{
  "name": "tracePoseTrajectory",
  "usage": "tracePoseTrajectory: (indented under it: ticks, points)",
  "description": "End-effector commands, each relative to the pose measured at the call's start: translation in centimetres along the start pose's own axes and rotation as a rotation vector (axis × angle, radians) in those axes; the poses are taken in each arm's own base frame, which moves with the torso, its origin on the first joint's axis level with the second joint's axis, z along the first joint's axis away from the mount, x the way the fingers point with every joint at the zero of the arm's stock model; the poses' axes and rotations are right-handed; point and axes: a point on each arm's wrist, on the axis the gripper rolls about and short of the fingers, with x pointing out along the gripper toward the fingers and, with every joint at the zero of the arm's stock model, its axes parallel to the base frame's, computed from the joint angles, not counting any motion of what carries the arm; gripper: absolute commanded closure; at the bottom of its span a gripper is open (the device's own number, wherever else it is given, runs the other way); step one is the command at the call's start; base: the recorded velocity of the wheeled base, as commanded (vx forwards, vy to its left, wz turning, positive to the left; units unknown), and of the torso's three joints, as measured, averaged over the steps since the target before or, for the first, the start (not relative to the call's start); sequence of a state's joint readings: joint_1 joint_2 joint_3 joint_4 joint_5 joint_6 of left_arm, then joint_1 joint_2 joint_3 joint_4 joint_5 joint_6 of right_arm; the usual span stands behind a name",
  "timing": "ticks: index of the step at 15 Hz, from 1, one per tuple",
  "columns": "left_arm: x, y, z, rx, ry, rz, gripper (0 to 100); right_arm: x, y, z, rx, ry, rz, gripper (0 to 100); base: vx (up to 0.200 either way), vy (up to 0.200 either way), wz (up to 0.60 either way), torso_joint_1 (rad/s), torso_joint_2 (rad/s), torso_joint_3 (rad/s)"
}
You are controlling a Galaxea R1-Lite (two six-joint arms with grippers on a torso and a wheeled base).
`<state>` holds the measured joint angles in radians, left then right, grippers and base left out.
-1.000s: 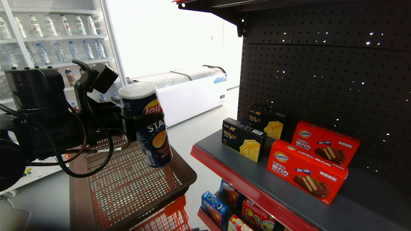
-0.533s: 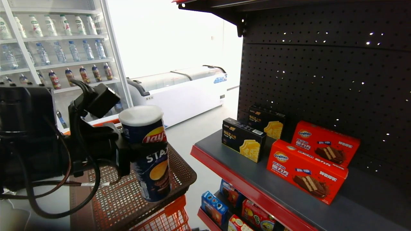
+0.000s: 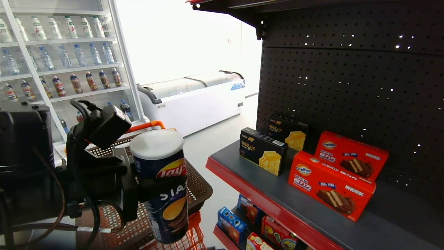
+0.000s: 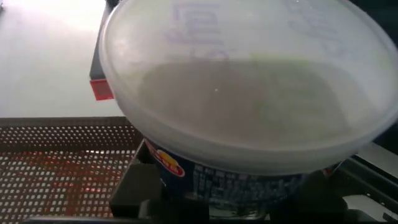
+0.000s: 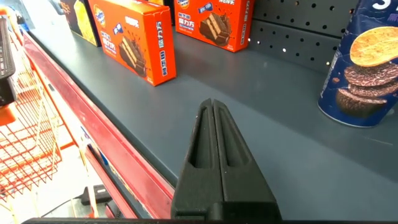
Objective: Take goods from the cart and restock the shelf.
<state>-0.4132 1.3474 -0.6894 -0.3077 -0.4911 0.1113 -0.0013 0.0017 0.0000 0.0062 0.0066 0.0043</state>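
item: chip can (image 3: 170, 211), upright, white lid up.
change: within the last second it drops lower and nearer the head camera, now by the cart (image 3: 199, 189) rim, well apart from the shelf (image 3: 242, 163); shelving likely comes next.
left jaws: pinching the can's middle.
right jaws: pressed together, empty, above the shelf board.

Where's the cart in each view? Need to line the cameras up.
Head: lower left, the cart's brown mesh basket behind the can that the left gripper holds; an orange basket sits below it.
Left wrist: brown mesh beneath the can's lid.
Right wrist: orange wire basket at the frame edge, beside the shelf.
Shared landmark: the shelf's red front edge, next to the cart in the head and right wrist views.
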Motion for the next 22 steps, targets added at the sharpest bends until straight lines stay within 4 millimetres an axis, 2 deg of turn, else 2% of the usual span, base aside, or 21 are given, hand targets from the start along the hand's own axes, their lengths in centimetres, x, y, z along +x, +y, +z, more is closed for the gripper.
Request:
tracePoseTrajectory:
  ticks: [1, 9, 16, 17, 22]
  points:
    - [0.0, -0.8, 0.2, 0.015, -0.008, -0.033, 100, 0.0, 0.0, 0.0, 0.0, 0.001, 0.001, 100, 0.0, 0.0, 0.0, 0.0, 0.0, 0.0]
    - [-0.9, -2.0, -1.0, 0.014, 0.006, -0.064, 100, 0.0, 0.0, 0.0, -0.001, 0.001, 0.002, 100, 0.0, 0.0, 0.0, 0.0, 0.0, 0.0]
    - [-1.2, -2.1, -1.0, 0.015, -0.002, -0.062, 100, 0.0, 0.0, 0.0, -0.004, 0.001, 0.002, 100, 0.0, 0.0, 0.0, 0.0, 0.0, 0.0]
    - [-1.2, -2.1, -1.0, 0.015, -0.002, -0.062, 100, 0.0, 0.0, 0.0, -0.007, 0.001, 0.001, 0, 0.0, 0.0, 0.0, 0.0, 0.0, 0.0]
    - [-1.2, -2.0, -0.9, 0.016, -0.006, -0.06, 100, 0.0, 0.0, 0.0, -0.004, 0.001, 0.001, 0, 0.0, 0.0, 0.0, 0.0, 0.0, 0.0]
